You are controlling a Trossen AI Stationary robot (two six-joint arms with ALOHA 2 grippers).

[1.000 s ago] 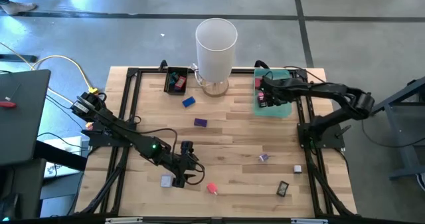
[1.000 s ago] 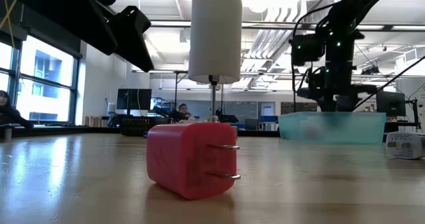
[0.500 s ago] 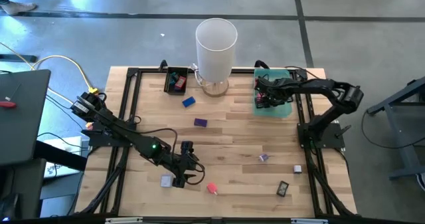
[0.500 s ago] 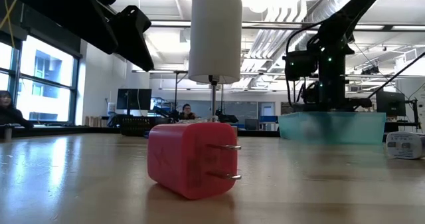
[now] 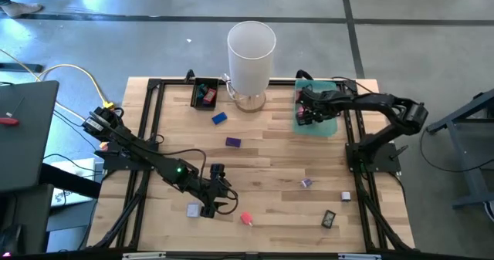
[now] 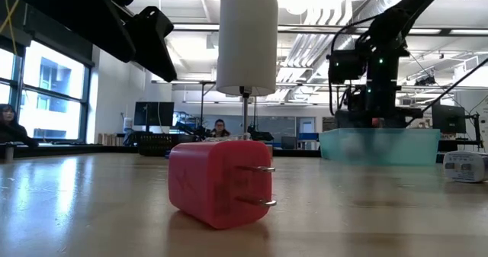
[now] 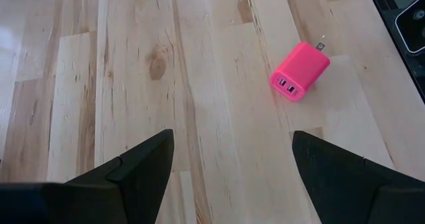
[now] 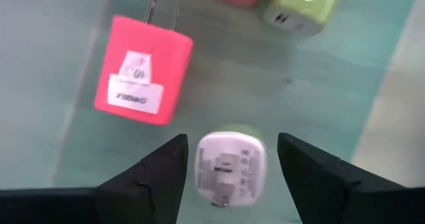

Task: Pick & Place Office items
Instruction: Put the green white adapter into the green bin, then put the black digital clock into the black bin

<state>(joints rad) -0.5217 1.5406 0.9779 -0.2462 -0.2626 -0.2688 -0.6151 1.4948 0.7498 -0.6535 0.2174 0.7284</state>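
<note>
My right gripper (image 8: 230, 144) hangs open over the left part of the translucent green tray (image 5: 330, 126), fingers pointing down. A white plug block (image 8: 228, 168) sits between its fingers with a narrow gap on each side. Below in the tray lie a red-pink plug block (image 8: 143, 71) and a yellow-green one (image 8: 302, 8). My left gripper (image 7: 232, 144) stands open above the table near its front edge. A pink plug block (image 7: 299, 71) lies on its side on the wood a short way beyond it.
A tall white cylinder (image 5: 251, 55) stands at the far middle, with a small black tray (image 5: 204, 92) left of it. Loose pieces lie on the table: blue (image 5: 220, 118), purple (image 5: 233, 142), small purple (image 5: 306, 183), white (image 5: 346, 195), black (image 5: 329, 219) and grey (image 5: 193, 210).
My right arm has shifted its elbow a little while its gripper stays over the green tray's left part.
</note>
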